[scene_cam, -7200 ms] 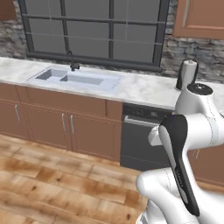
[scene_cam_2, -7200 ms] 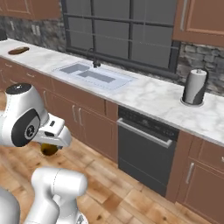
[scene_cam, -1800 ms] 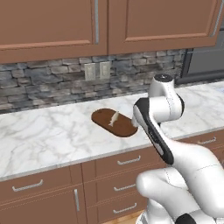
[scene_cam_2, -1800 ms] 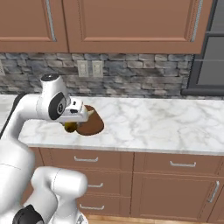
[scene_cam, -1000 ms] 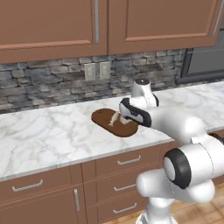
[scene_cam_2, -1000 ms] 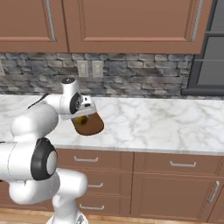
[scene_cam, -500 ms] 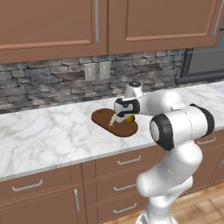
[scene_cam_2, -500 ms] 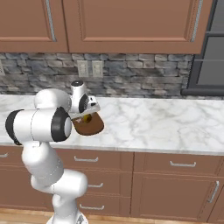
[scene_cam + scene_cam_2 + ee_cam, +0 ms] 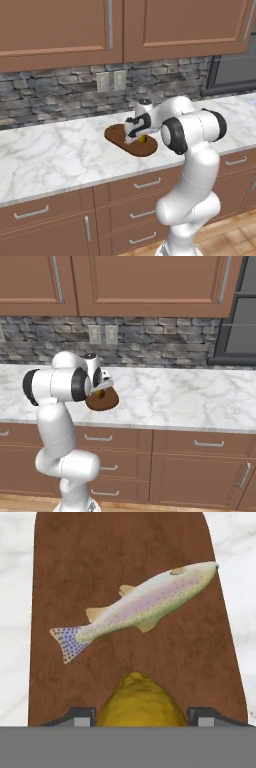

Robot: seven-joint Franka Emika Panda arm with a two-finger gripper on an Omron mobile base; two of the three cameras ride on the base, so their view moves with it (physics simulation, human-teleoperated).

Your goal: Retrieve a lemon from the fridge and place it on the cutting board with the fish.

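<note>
Holding small round yellow lemon between two-finger gripper over near end of dark brown oval wooden cutting board. Risk: released lemon rolls off onto marble counter, or bumps pale speckled fish lying just beyond.

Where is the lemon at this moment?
In the hand view the lemon sits between the gripper's fingertips, over the near end of the cutting board, just short of the fish.

Home kitchen — marble counter, wooden cabinets, stone backsplash
</note>
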